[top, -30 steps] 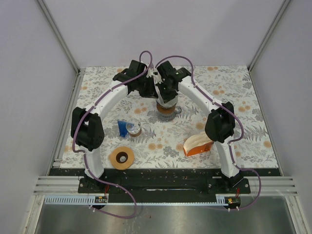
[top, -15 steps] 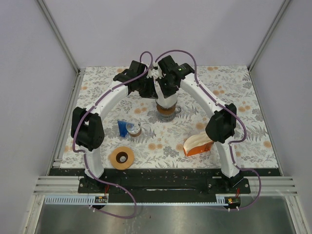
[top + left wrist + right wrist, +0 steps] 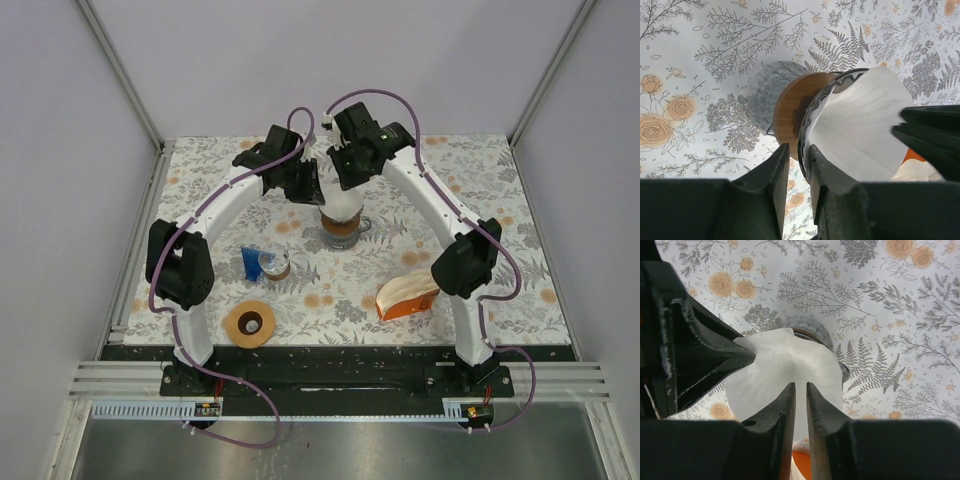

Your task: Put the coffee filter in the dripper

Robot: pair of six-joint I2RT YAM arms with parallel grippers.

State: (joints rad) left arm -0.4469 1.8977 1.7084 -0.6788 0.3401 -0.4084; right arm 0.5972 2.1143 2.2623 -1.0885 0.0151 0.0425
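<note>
Coffee filter [image 3: 860,125]: white paper, matt, faintly fibrous, soft crease down middle.
Dripper [image 3: 765,90]: clear ribbed body, glass or plastic, cannot tell which; glossy.
Collar [image 3: 788,117] on dripper: mid-brown wood, smooth, satin.
Table cover [image 3: 700,45]: floral-printed sheet, matt, flat.
Left gripper [image 3: 798,147], right gripper [image 3: 800,385]: black plastic fingers, matt, fine layered ridges along edges.
Arm shells [image 3: 215,200]: white plastic, smooth, slight sheen.
Joints [image 3: 180,265]: black, matt.
Cables [image 3: 370,95]: purple sheath, smooth.
Tape roll [image 3: 249,324]: tan, matt, paper-like.

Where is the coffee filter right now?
In the top view, the white filter sits in the dripper, mid-table toward the far edge, beyond and right of the tape roll.
</note>
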